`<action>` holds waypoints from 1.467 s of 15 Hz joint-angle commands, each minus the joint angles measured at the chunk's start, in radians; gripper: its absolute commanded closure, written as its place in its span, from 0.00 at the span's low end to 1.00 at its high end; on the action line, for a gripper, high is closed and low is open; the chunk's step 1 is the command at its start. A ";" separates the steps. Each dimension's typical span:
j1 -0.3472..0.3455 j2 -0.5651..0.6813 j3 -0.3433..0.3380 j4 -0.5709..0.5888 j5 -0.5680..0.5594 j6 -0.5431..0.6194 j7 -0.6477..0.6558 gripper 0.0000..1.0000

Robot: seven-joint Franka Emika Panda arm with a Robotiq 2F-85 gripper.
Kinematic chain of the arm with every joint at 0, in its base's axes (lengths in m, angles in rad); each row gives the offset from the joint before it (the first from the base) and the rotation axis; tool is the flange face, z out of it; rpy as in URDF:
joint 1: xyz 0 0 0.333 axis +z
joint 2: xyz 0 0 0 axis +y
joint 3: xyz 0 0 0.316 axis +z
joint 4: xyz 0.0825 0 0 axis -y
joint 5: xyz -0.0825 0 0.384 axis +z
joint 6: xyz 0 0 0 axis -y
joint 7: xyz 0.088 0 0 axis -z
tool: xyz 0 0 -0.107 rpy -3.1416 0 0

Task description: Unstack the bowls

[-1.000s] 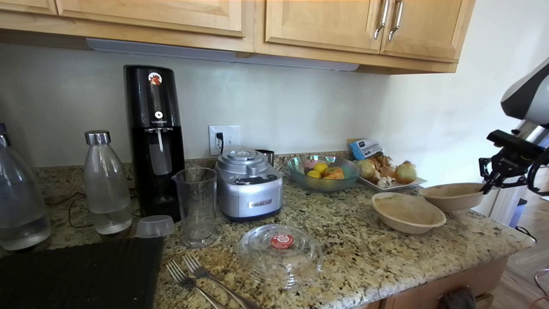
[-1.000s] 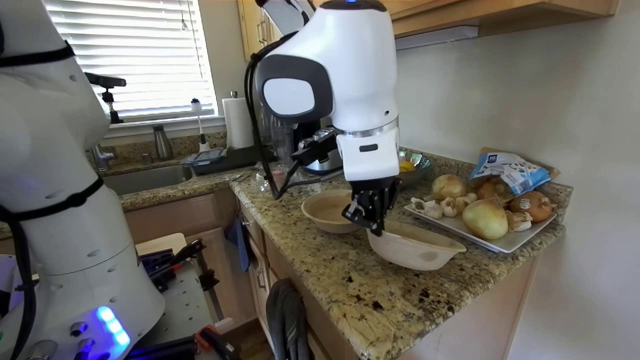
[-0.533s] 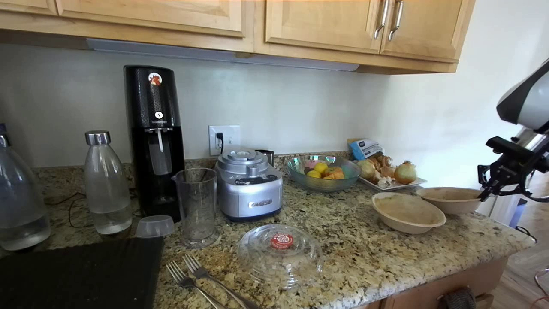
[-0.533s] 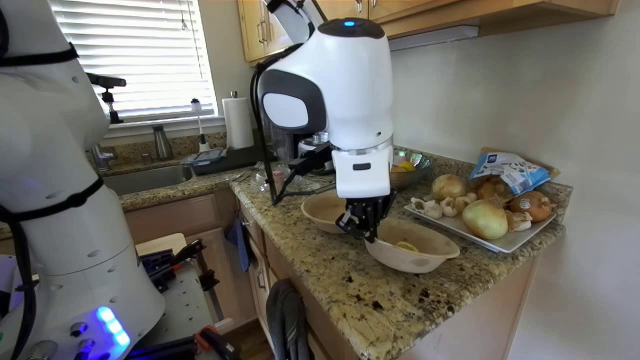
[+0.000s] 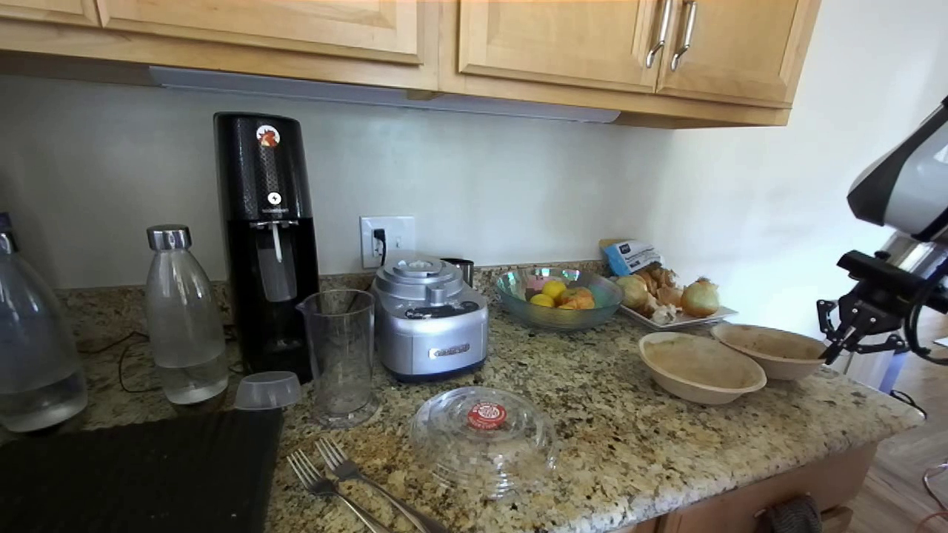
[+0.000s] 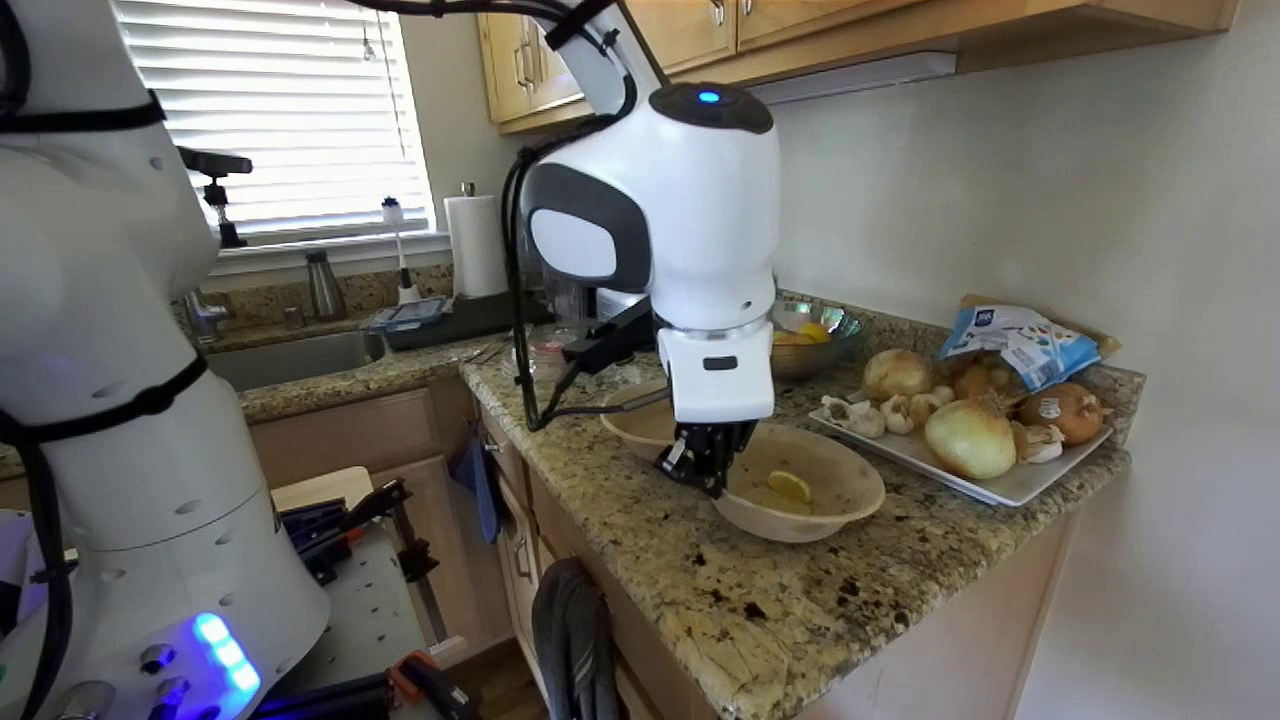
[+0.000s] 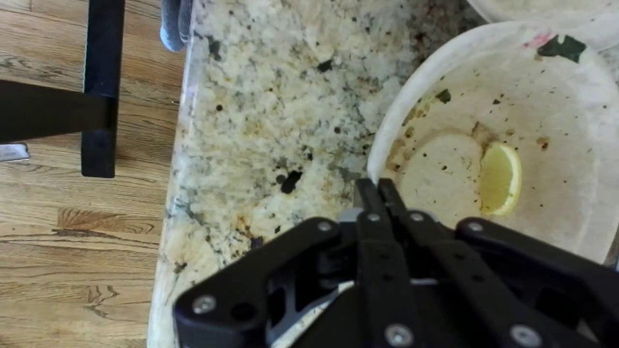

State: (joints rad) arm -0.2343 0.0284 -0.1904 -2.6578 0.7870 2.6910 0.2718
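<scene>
Two beige bowls stand side by side at the right end of the counter. My gripper (image 7: 376, 185) is shut on the rim of the right-hand bowl (image 5: 770, 348), which passes between the fingertips in the wrist view. A lemon wedge (image 7: 500, 179) and herb scraps lie inside this held bowl (image 6: 835, 485). It looks low over the counter or on it; I cannot tell which. Close against it is the other bowl (image 5: 700, 370), partly hidden behind the gripper (image 6: 712, 488) in an exterior view. Only an edge of that bowl (image 7: 537, 7) shows in the wrist view.
A white plate (image 6: 1010, 492) of onions and garlic stands near the held bowl, by the wall. Farther along are the glass fruit bowl (image 5: 559, 314), a food processor (image 5: 431, 333), a clear plastic lid (image 5: 485, 444) and forks (image 5: 348, 481). The counter's front edge (image 7: 169, 193) runs nearby.
My gripper has come down and moved towards the other bowl, carrying the held bowl with it. That bowl has gone from tilted to nearly level, and the lemon inside now shows.
</scene>
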 commanded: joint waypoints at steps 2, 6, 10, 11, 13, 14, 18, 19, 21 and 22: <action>0.002 0.040 0.013 0.019 0.055 0.013 -0.085 0.96; 0.002 0.051 0.024 0.041 0.087 0.055 -0.146 0.61; -0.005 0.022 0.019 0.060 0.081 0.056 -0.170 0.37; -0.005 0.010 0.012 0.061 0.038 0.037 -0.130 0.30; 0.005 -0.001 -0.013 0.060 -0.068 0.005 -0.054 0.17; 0.003 -0.010 -0.020 0.057 -0.119 -0.019 -0.025 0.11; -0.006 -0.058 -0.044 0.056 -0.307 -0.134 0.094 0.00; -0.006 -0.090 -0.047 0.050 -0.341 -0.158 0.119 0.00; -0.010 -0.151 -0.049 0.050 -0.411 -0.227 0.165 0.00; -0.013 -0.178 -0.047 0.055 -0.437 -0.264 0.185 0.00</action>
State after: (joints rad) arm -0.2365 -0.0216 -0.2289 -2.5800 0.4390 2.5364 0.3761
